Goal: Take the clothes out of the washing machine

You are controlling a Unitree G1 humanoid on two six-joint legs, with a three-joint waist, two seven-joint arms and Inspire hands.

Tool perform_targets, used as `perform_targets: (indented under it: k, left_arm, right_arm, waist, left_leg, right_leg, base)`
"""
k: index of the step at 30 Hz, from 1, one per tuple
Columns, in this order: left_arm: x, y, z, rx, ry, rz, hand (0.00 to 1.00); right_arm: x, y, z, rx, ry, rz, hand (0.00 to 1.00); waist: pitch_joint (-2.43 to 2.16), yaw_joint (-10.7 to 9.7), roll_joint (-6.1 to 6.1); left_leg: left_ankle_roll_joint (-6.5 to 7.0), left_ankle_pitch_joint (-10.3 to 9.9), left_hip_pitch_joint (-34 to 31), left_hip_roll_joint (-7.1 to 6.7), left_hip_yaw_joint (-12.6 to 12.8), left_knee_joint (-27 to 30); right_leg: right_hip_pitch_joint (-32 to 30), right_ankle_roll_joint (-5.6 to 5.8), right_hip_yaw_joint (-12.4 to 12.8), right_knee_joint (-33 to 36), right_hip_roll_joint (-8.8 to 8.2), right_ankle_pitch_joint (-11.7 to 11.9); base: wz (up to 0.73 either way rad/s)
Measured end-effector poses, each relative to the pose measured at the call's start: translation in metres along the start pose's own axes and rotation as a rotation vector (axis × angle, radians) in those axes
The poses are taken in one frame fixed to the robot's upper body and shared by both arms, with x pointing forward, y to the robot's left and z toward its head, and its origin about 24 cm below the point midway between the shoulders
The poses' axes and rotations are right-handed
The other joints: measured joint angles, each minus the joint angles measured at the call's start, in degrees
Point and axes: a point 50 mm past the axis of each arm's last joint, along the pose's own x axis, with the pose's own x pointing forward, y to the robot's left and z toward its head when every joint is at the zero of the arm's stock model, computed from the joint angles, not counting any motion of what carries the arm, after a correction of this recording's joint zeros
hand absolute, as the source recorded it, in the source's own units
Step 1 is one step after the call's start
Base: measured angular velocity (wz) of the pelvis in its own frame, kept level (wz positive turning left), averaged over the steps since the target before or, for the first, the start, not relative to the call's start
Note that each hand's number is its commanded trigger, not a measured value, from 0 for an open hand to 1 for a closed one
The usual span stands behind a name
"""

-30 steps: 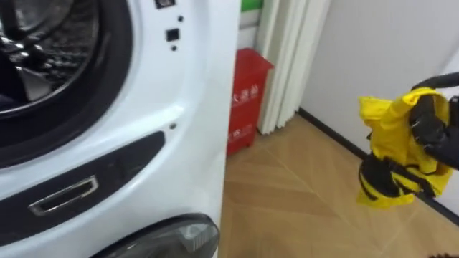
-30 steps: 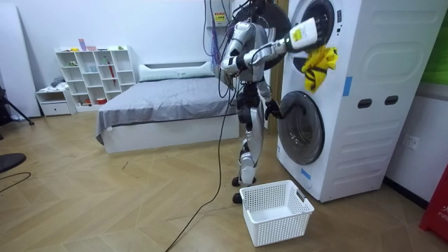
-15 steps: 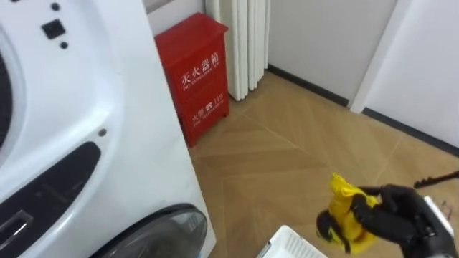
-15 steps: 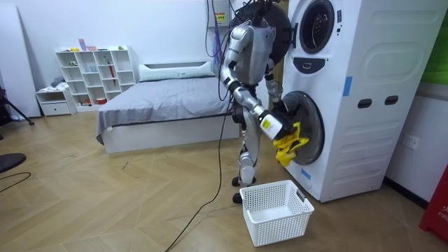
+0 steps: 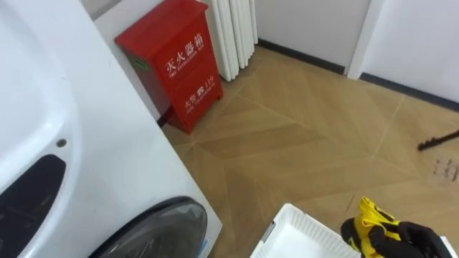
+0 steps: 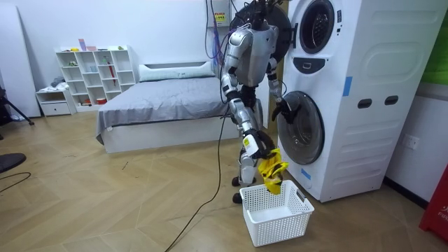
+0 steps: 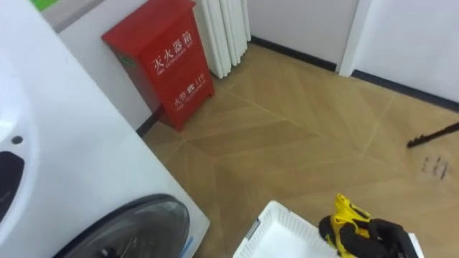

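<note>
Stands close in front of the washer (image 6: 350,91), with the bed (image 6: 161,112) behind. Grips a yellow cloth (image 5: 372,221) in the right hand (image 5: 424,239), dark fingers curled tight round it, arm stretched down. Holds that cloth right at the near rim of the white basket (image 6: 277,214) on the floor; cannot tell whether cloth and rim touch. Has the left hand (image 6: 282,110) up by the edge of the lower round door (image 5: 158,228); its fingers are wide open. Looks down past the washer's white front on a red box (image 5: 172,64) standing by the wall, well apart from the basket.
</note>
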Motion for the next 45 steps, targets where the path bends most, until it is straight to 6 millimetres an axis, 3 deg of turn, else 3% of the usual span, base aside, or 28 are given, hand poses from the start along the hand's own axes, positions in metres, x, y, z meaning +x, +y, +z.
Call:
perform_targets:
  k: [1,2,5,10,20,24,27,28,38,42,45]
  left_arm:
    - [0.0,0.0,0.001,0.001,-0.006,0.001,0.0]
    - [0.0,-0.001,0.001,-0.005,-0.008,0.002,0.0]
    - [0.0,-0.002,0.004,-0.019,-0.024,-0.001,0.0]
    - [-0.001,-0.006,0.008,-0.024,-0.046,-0.009,0.0]
    - [-0.001,-0.01,0.015,-0.004,-0.087,-0.025,0.0]
    - [-0.001,-0.01,0.017,-0.005,-0.103,-0.025,0.0]
    - [-0.002,-0.011,0.017,-0.008,-0.111,-0.025,0.0]
    - [-0.003,-0.011,0.015,-0.01,-0.113,-0.019,0.0]
    - [-0.006,-0.014,0.009,-0.025,-0.131,-0.018,0.0]
    - [-0.009,-0.016,0.002,-0.019,-0.124,-0.026,0.0]
    - [-0.011,-0.017,-0.002,-0.021,-0.117,-0.027,0.0]
  right_arm:
    - [-0.001,-0.002,-0.004,-0.003,0.014,-0.011,0.1]
    - [-0.001,-0.002,-0.005,-0.004,0.02,-0.016,0.0]
    - [-0.002,-0.004,-0.011,-0.008,0.044,-0.03,0.0]
    - [-0.004,-0.001,-0.018,-0.014,0.067,-0.02,0.0]
    - [-0.011,0.002,-0.027,0.004,0.083,-0.03,0.0]
    - [-0.014,-0.002,-0.031,0.002,0.089,-0.066,0.0]
    - [-0.016,-0.004,-0.034,-0.001,0.094,-0.076,0.0]
    - [-0.016,-0.004,-0.034,-0.001,0.094,-0.076,0.0]
    - [-0.024,-0.011,-0.045,0.029,0.125,-0.099,0.0]
    - [-0.036,-0.032,-0.071,0.069,0.238,-0.178,0.0]
    - [-0.055,-0.048,-0.097,0.068,0.35,-0.232,0.0]
  waist:
    - [0.0,0.02,0.01]
    - [-0.01,0.03,0.02]
    - [-0.06,0.03,0.1]
    - [-0.57,0.0,0.82]
    - [-0.71,0.13,1.05]
    - [-0.63,0.04,0.92]
    - [-0.42,0.01,0.4]
    - [-0.15,-0.01,-0.16]
    - [-0.57,-0.4,-1.28]
    - [-0.93,-0.44,-2.64]
    - [-1.34,-0.15,-4.69]
  left_leg:
    - [0.0,0.0,0.02,-0.04,0.01,0.0]
    - [0.0,0.0,0.02,-0.04,0.03,0.0]
    - [0.01,0.0,0.07,-0.03,0.04,0.05]
    - [0.01,0.0,0.11,0.04,-0.02,0.07]
    - [0.22,0.12,0.15,-0.17,-1.33,0.02]
    - [0.65,0.67,0.49,-0.87,-1.52,-1.02]
    - [0.69,0.69,1.32,-1.04,-1.54,-1.15]
    - [0.69,0.69,1.6,-1.12,-1.55,-1.38]
    - [0.83,0.76,3.84,-1.66,-3.81,-2.82]
    - [0.76,0.8,6.37,-1.61,-6.38,-3.15]
    - [0.71,0.83,8.6,-1.79,-9.23,-3.59]
  right_leg:
    - [-0.05,0.0,0.01,0.11,0.0,-0.05]
    - [-0.05,0.0,0.02,0.12,0.01,-0.05]
    - [-0.05,-0.01,0.01,0.28,0.04,-0.04]
    - [0.03,-0.02,-0.17,0.34,0.01,-0.04]
    - [0.44,-0.04,-0.98,0.13,-0.32,-0.03]
    - [0.35,0.05,-1.03,0.34,-0.69,-0.1]
    - [0.98,0.24,-1.06,0.34,-0.86,-0.32]
    - [1.09,0.34,-1.08,0.36,-0.9,-0.43]
    - [5.06,0.51,-3.04,-2.02,-1.45,-0.54]
    - [9.7,0.39,-5.87,-4.3,-2.08,-0.94]
    - [13.12,0.24,-8.55,-5.08,-2.95,-1.97]
  base:
    - [0.0]
    - [0.0]
    - [0.0]
    - [0.0]
    - [0.05]
    - [0.01]
    - [0.0]
    - [0.0]
    - [0.11]
    - [0.35]
    - [0.51]
